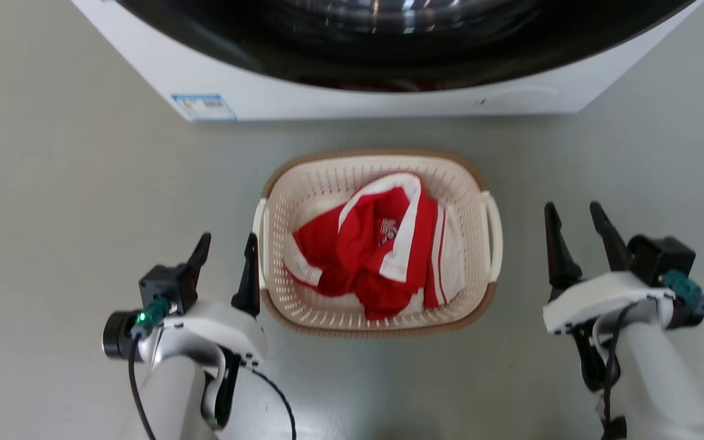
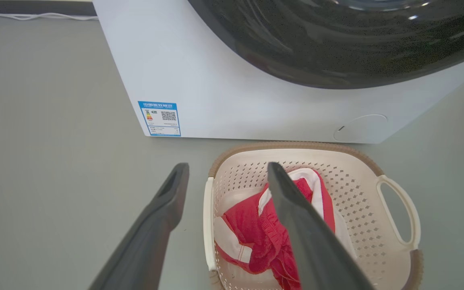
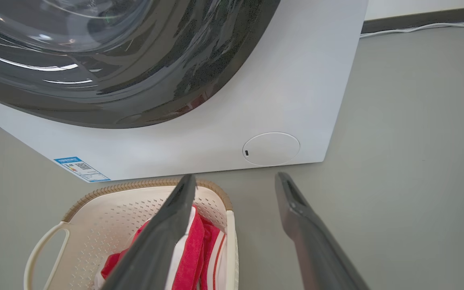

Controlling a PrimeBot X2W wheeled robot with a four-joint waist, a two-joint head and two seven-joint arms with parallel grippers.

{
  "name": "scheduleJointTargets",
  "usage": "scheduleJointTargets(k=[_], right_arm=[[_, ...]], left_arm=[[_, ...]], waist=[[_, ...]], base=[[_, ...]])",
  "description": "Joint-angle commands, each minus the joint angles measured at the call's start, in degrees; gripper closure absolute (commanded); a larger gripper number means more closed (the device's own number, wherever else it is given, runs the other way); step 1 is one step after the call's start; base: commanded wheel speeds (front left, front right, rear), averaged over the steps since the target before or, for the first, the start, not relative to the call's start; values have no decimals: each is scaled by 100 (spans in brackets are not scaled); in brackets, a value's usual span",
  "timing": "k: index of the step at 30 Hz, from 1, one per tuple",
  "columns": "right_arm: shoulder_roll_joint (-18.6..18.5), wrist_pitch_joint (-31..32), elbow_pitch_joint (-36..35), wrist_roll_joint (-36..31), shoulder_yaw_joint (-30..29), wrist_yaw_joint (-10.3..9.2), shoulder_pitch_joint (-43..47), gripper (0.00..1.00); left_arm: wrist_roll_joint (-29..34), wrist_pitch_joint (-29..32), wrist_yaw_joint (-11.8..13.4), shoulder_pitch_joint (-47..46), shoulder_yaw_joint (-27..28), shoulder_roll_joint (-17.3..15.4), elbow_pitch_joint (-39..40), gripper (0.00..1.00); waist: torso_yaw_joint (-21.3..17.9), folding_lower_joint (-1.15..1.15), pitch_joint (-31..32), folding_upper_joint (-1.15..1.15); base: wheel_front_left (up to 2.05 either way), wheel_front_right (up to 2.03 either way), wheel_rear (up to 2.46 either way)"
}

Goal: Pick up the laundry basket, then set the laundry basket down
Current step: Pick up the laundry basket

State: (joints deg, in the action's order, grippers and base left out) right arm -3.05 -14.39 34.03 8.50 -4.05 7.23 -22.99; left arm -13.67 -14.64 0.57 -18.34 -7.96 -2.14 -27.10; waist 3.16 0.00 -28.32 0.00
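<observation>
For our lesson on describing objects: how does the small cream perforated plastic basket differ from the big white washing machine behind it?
The cream perforated plastic laundry basket is far smaller than the white washing machine. The basket's walls are full of holes; the machine's front panel is smooth. The basket is open-topped, holding a red-and-white garment; the machine shows a dark round door. Both stand on the grey floor.

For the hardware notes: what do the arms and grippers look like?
Both alike: left gripper and right gripper each have two long, dark, tapered fingers on a white rounded wrist shell, with a black box carrying a teal connector and a black cable. Pale forearms. A green light glows at the left connector.
</observation>
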Motion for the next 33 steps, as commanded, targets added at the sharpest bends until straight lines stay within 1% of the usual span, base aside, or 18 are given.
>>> scheduleJointTargets(k=[1, 7, 12, 22, 33], right_arm=[[17, -61, 55, -70, 71, 25, -221, 0], [17, -61, 564, -263, -33, 25, -702, 0], [17, -61, 879, -290, -14, 25, -952, 0], [17, -61, 1186, -377, -54, 25, -1299, 0], [17, -61, 1558, -575, -54, 25, -1727, 0]], left_arm=[[-49, -36, -32, -286, 131, -74, -83, 0], [-173, -36, -24, -789, -5, -74, -582, 0], [-326, -36, -41, -1118, -166, -74, -1038, 0], [-623, -36, -55, -1578, -544, -74, -1594, 0], [-908, -36, -79, -2093, -898, -74, -2035, 0]], waist=[[134, 0, -465, 0], [260, 0, -928, 0], [319, 0, -1233, 0], [388, 0, -1762, 0], [478, 0, -2255, 0]], base=[[0, 0, 0], [0, 0, 0], [0, 0, 0], [0, 0, 0], [0, 0, 0]])
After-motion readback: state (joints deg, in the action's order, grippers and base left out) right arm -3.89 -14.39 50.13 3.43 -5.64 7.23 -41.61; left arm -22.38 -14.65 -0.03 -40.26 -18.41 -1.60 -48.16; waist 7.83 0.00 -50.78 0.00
